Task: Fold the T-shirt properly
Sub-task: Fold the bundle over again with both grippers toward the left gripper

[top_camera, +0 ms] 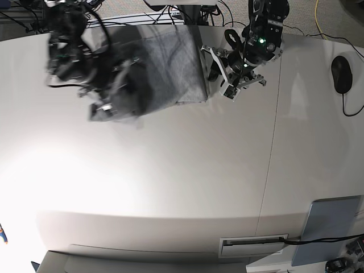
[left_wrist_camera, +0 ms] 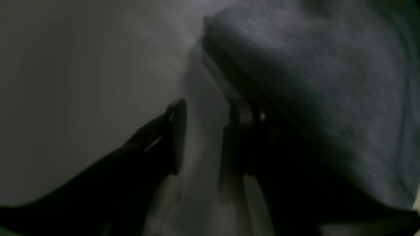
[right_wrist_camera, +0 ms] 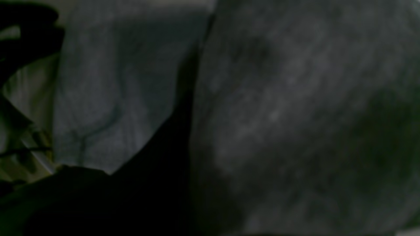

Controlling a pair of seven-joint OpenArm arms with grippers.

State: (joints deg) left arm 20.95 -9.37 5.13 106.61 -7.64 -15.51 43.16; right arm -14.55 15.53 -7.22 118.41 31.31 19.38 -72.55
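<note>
Base view: a broad white table (top_camera: 187,170) fills the scene, with a seam running from far to near on its right part. At the far edge, left of centre, lies the large heather-grey cotton T-shirt (top_camera: 170,68), gathered into a roughly rectangular bundle; its left portion is motion-blurred. A grey rectangular pad (top_camera: 333,227) sits at the near right corner, and a black computer mouse (top_camera: 341,74) rests at the far right.

The right arm's black gripper (top_camera: 105,108) is at the left end of the shirt, smeared by motion. In the right wrist view, grey fabric (right_wrist_camera: 295,114) fills most of the frame and a dark finger shows at the lower left; the gripper is closed on the cloth.

The left arm's black gripper (top_camera: 219,71) stands just beside the shirt's right edge. In the left wrist view its two dark fingers (left_wrist_camera: 175,134) are parted with a clear gap of bare table between them, gripping nothing; the shirt's edge (left_wrist_camera: 311,82) lies against the outer side of the right-hand finger.
</note>
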